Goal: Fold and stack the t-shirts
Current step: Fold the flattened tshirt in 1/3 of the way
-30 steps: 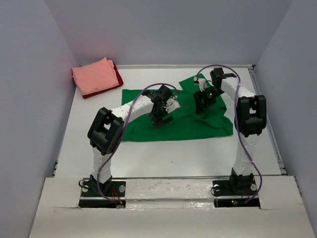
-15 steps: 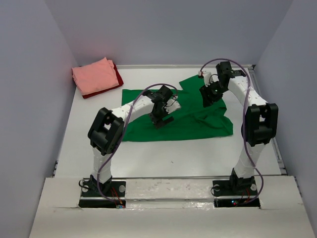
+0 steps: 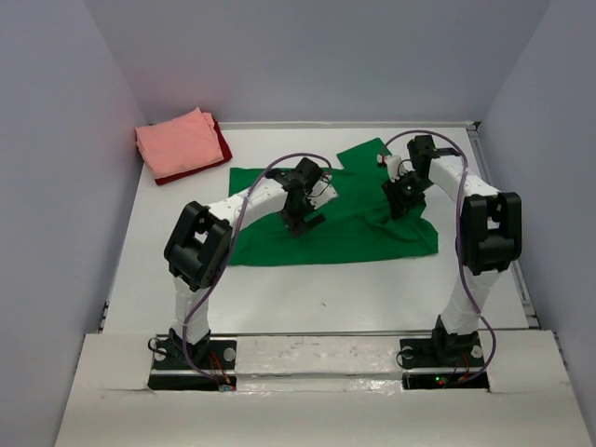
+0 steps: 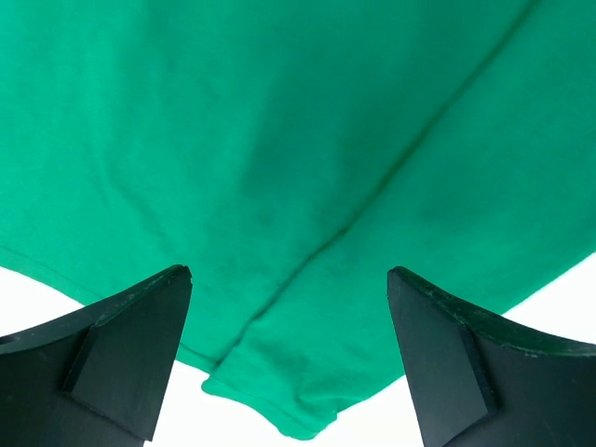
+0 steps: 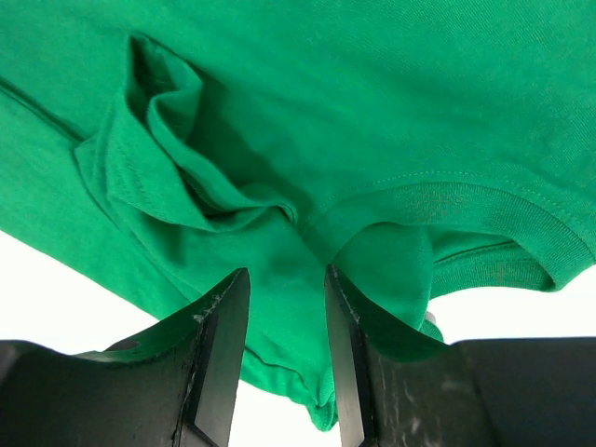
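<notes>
Closes right fingers (image 5: 219, 354), wider a second ago, on green tee (image 5: 372, 93) pleat by collar, likely readying a fold; holds left fingers (image 4: 130, 345) wide open, empty.

Right gripper (image 5: 284, 358) shifted right and toward the table's right edge over the green t-shirt (image 3: 358, 235); its jaws narrowed and are still part open, short of a bunched fold.

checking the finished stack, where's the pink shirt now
Top view: the pink t-shirt lies folded in the far left corner of the table, on the dark red t-shirt.
</notes>
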